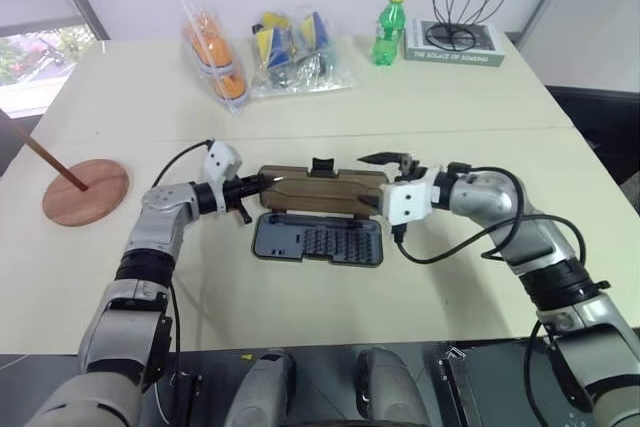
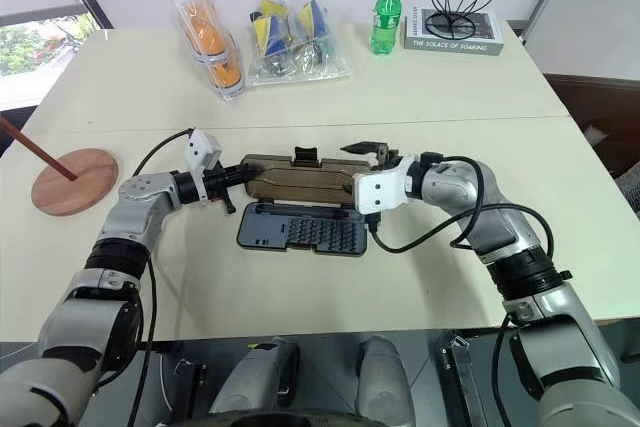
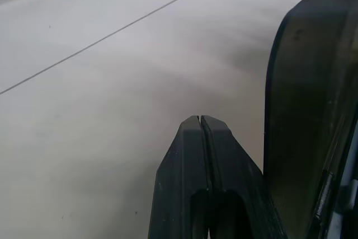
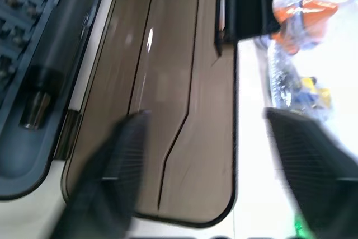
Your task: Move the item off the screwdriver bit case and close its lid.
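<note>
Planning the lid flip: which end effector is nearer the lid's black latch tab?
Right. The right end effector is open at the lid's right end, nearer the latch tab; the left end effector, shut, sits at its left end.

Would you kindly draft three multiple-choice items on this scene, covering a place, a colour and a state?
1. Where is the wooden stand?
A. On the case
B. On the table, at the robot's far left
C. On the book

2. What colour is the bottle?
A. Green
B. Red
C. Blue

3. How is the lid of the screwdriver bit case?
A. Shut
B. Missing
C. Open, behind the tray

Answers:
1. B, it stands well clear of the case.
2. A, green with a yellow cap.
3. C, the rows of bits lie uncovered.
</note>
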